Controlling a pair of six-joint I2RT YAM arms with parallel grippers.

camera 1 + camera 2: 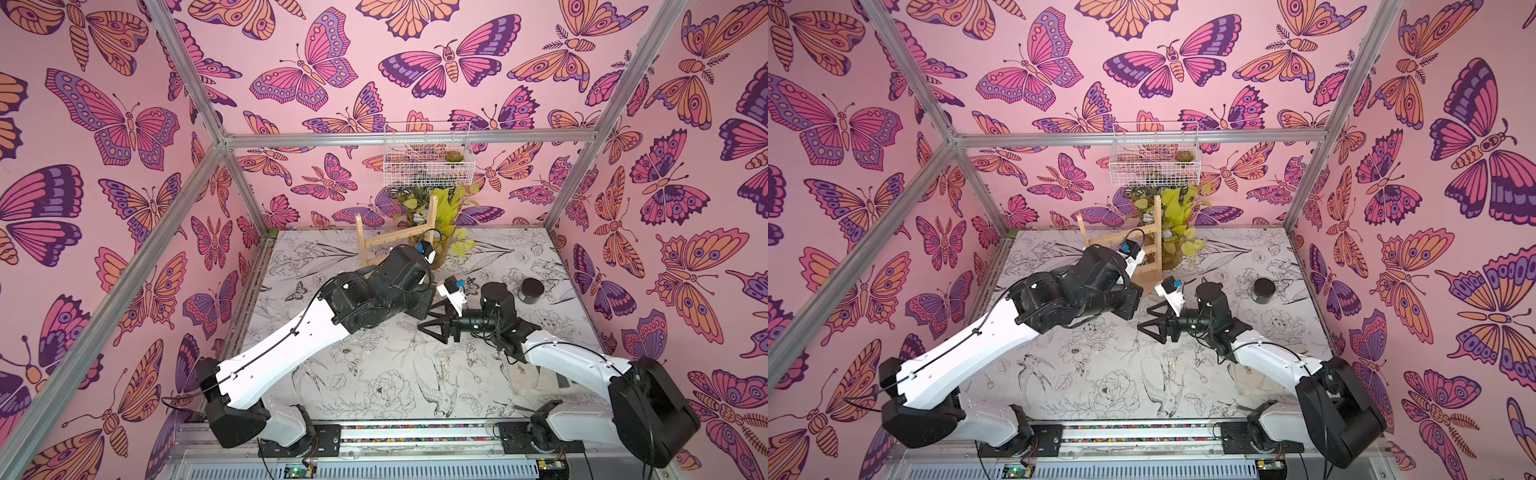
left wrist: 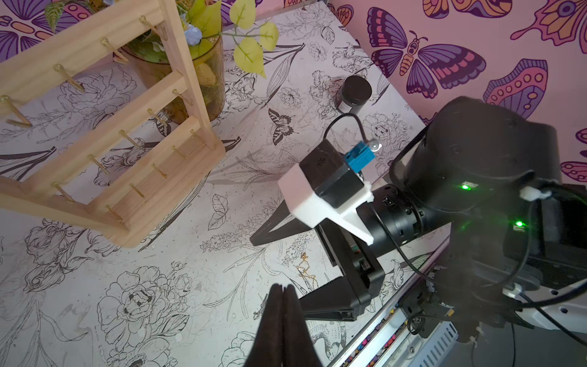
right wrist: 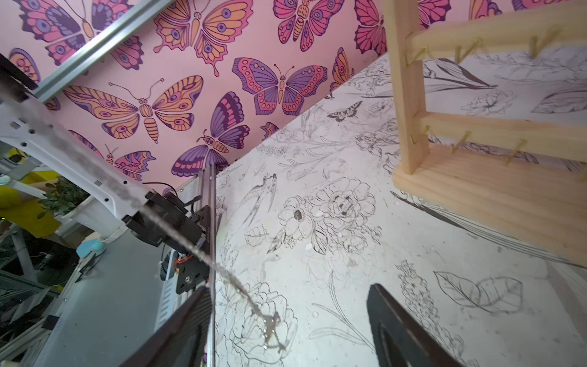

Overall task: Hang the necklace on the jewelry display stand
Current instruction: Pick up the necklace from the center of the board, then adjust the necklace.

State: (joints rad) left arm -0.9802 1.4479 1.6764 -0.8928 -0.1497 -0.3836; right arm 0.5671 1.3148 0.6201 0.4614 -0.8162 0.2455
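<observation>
The necklace (image 2: 305,267) hangs in the air from my left gripper. In the right wrist view a thin blurred strand of the necklace (image 3: 270,327) crosses the picture and ends in a clump between the open fingers. Whether it touches a finger I cannot tell. My right gripper (image 1: 426,318) (image 1: 1144,319) (image 3: 289,305) is open, mid-table. My left gripper (image 2: 283,287) is shut on the necklace, close beside the right one. The jewelry display stand (image 1: 360,239) (image 1: 1158,232) (image 2: 178,63) (image 3: 406,95) stands at the back with bare hooks.
A glass vase of yellow-green leaves (image 1: 446,208) stands right behind the stand. A black round jar (image 1: 532,291) (image 2: 354,93) sits at the right. A white wire basket (image 1: 428,166) hangs on the back wall. Pink walls and metal frame posts close in three sides.
</observation>
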